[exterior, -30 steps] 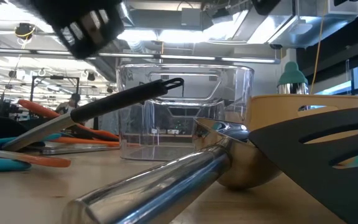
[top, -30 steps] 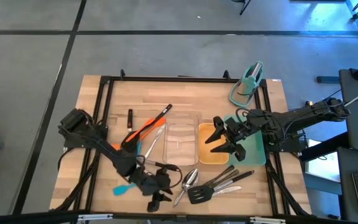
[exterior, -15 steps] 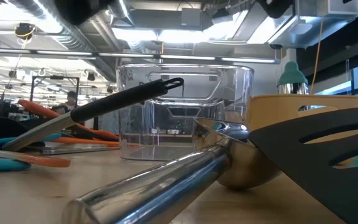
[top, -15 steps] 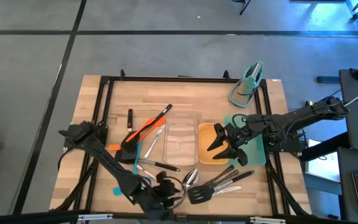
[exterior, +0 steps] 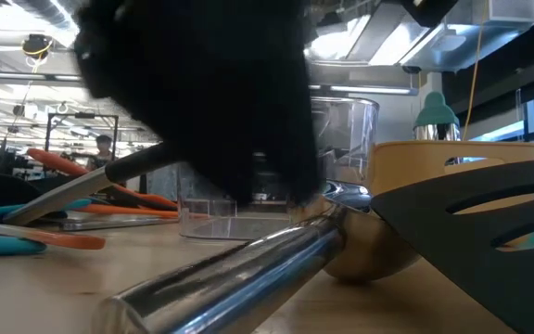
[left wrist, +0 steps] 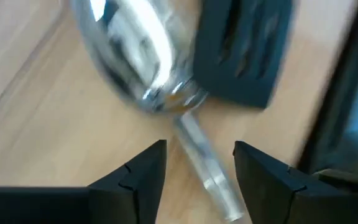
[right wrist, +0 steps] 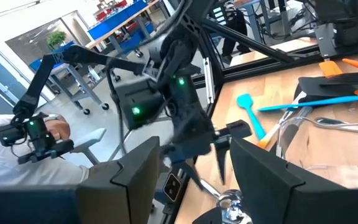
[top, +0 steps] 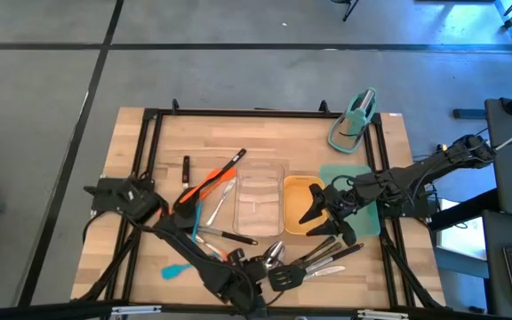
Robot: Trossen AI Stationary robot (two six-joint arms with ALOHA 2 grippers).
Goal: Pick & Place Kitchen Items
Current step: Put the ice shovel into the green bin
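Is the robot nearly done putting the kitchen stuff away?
Not nearly. The clear tray and yellow tray look empty. The left gripper is open around a steel spoon handle, not lifting it. The right gripper hovers open, holding nothing. Spatulas and the black turner lie on the table.

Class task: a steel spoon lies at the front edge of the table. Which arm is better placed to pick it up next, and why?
Left. The left gripper is open with the steel spoon handle running between its fingers. The right gripper hangs open over the yellow tray, away from the spoon.
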